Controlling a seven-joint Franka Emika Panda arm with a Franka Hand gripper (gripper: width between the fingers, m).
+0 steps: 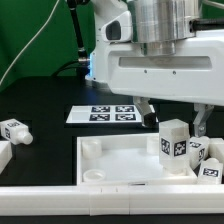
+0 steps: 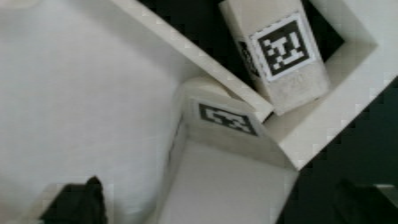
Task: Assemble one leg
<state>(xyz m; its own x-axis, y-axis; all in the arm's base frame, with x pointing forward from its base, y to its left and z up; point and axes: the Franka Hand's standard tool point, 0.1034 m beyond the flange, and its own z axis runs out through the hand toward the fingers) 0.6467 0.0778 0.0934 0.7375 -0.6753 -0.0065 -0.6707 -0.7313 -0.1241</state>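
Leg (image 1: 173, 140) stands upright on the white panel (image 1: 120, 160), other legs (image 1: 210, 170) crowding it on the exterior view's right; gripper (image 1: 174, 120) hangs spread over it.

Tagged white leg (image 2: 281, 52) lying slanted along a white panel (image 2: 89, 90) rim, second tagged leg (image 2: 228, 118) just beside it

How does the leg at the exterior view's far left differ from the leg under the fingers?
The far-left leg lies tilted on the table, away from the fingers; the leg under the fingers stands upright at the panel. Both are white with marker tags.
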